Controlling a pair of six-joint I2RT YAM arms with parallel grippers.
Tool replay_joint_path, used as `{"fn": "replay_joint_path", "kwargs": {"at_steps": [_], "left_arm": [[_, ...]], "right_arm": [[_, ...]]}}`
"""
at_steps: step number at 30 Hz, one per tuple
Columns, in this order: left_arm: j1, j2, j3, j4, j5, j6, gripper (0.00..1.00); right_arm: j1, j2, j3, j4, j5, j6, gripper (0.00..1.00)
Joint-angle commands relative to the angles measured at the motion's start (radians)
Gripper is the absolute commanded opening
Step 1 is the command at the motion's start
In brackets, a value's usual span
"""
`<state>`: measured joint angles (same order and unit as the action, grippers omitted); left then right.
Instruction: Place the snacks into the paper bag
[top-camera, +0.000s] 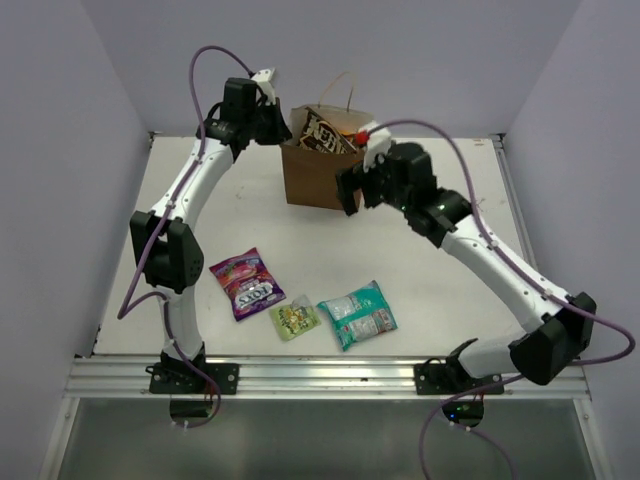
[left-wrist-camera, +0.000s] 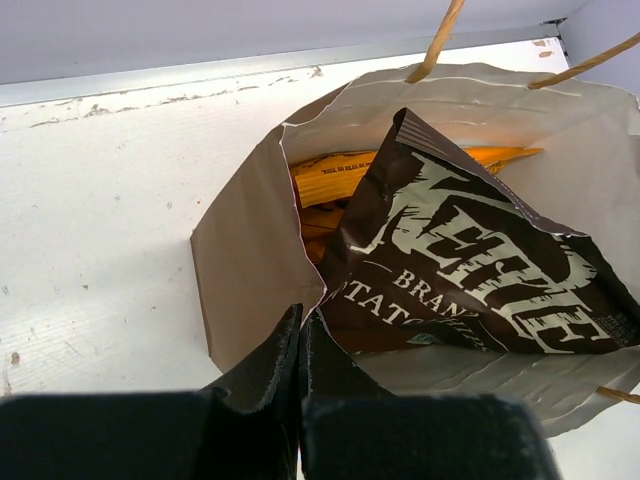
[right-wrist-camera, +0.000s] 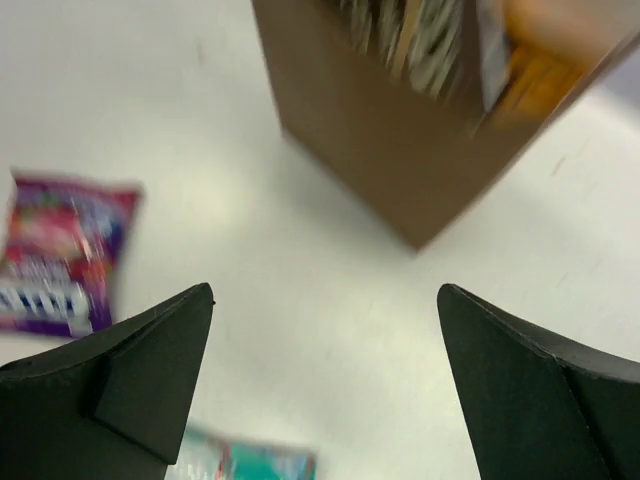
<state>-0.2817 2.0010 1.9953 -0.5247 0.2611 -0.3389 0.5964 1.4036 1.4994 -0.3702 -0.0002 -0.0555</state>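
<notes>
Paper bag (top-camera: 312, 175) stands far-centre on the table (top-camera: 450, 260), with the dark brown chip bag (left-wrist-camera: 470, 270) and orange chip bag (left-wrist-camera: 335, 175) inside. Left pincer (left-wrist-camera: 300, 318) is pinched tight on its left rim. Right pincer (right-wrist-camera: 325, 295) gapes wide and empty just beside its right wall. Purple candy packet (top-camera: 243, 282), small green packet (top-camera: 294, 318) and teal packet (top-camera: 358, 314) lie near, well apart from both pincers.

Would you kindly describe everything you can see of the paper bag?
The paper bag is brown kraft, upright and open-topped at the white table's far side, with thin looped handles. A dark brown chip bag and an orange chip bag stick up inside. The left gripper looks shut on its rim.
</notes>
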Motion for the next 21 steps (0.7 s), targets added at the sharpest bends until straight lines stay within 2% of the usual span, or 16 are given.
{"fn": "replay_joint_path", "kwargs": {"at_steps": [1, 4, 7, 11, 16, 21], "left_arm": [[-0.005, -0.011, 0.019, -0.011, -0.020, 0.001, 0.00], [-0.005, -0.030, -0.009, -0.011, -0.025, 0.003, 0.00], [-0.005, -0.042, -0.038, -0.011, -0.025, 0.000, 0.00], [-0.004, -0.059, -0.062, -0.012, -0.023, -0.003, 0.00], [-0.005, -0.079, -0.104, -0.012, -0.025, 0.000, 0.00], [-0.005, -0.088, -0.130, -0.009, -0.022, -0.003, 0.00]], "right_arm": [[0.045, 0.002, -0.322, -0.038, -0.011, 0.170, 0.99], [0.085, 0.026, -0.415, -0.047, -0.003, 0.189, 0.98], [0.117, 0.082, -0.432, -0.067, -0.050, 0.201, 0.94], [0.186, 0.121, -0.442, -0.084, -0.053, 0.206, 0.93], [0.252, 0.129, -0.462, -0.124, -0.057, 0.220, 0.93], [0.305, 0.066, -0.525, -0.162, -0.072, 0.243, 0.93]]}}
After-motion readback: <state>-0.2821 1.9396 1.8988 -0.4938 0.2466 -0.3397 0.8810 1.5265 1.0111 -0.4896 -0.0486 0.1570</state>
